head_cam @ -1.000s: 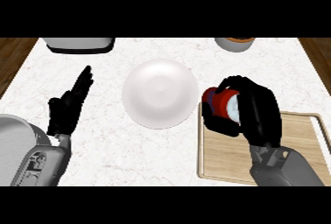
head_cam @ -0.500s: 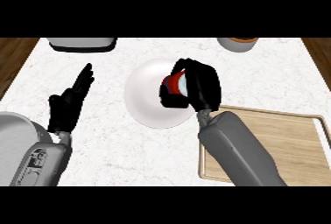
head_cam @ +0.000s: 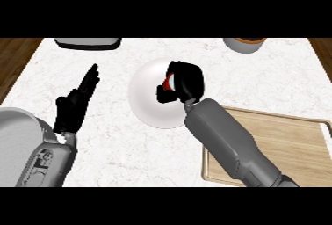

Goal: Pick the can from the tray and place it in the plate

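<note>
The can [head_cam: 171, 82] is showing only as a sliver of red and white, wrapped by the right hand [head_cam: 183, 83], whose fingers and thumb are curling round it. It is sitting over the white plate [head_cam: 148, 103], in the plate's upper right part; whether it is touching the plate or hanging just above it cannot be told from this view. The wooden tray [head_cam: 292, 145] it belongs to is lying to the right, partly under the grey forearm.

To finish the step well, the hand probably ought to be lowering the can straight down until it is standing flat, nearer the plate's middle than its rim, and only then letting its fingers spread, so the can is not tipping or rolling off.

The right forearm is reaching up and leftward from the lower right corner, crossing the tray's near edge. The left hand [head_cam: 76, 103] is resting at the left, fingers straight and pointing up.
</note>
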Tool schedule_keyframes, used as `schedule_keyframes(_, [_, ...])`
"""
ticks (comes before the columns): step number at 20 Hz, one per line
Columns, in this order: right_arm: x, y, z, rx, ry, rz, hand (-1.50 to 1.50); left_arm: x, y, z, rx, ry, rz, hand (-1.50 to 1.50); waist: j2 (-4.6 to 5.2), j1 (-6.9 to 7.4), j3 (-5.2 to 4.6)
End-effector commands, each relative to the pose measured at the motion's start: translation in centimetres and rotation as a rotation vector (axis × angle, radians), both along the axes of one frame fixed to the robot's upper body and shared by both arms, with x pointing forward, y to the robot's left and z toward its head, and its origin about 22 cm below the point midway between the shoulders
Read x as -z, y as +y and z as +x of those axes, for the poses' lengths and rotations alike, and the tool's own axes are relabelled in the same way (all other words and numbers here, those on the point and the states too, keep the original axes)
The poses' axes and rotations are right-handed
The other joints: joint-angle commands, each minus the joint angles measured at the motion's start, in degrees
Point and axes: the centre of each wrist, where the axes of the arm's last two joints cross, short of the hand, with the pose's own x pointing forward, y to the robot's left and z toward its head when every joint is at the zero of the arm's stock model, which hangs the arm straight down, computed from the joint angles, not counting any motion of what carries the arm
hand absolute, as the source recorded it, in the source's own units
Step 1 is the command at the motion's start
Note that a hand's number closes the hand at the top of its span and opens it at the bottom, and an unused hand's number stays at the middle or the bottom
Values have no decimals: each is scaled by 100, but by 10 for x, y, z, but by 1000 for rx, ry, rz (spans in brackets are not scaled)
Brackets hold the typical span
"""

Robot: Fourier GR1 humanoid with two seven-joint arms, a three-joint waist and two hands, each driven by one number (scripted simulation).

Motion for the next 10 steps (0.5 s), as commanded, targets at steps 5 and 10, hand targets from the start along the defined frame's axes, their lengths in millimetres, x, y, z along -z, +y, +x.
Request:
schedule_keyframes(5, [27,-13,13,96,126,154,-150,-15,-4,9,52,-16,6,0,76,282,8])
schedule_keyframes(10, [32,-11,10,46,85,261,-150,-8,-10,11,39,-10,2,0,55,178,7])
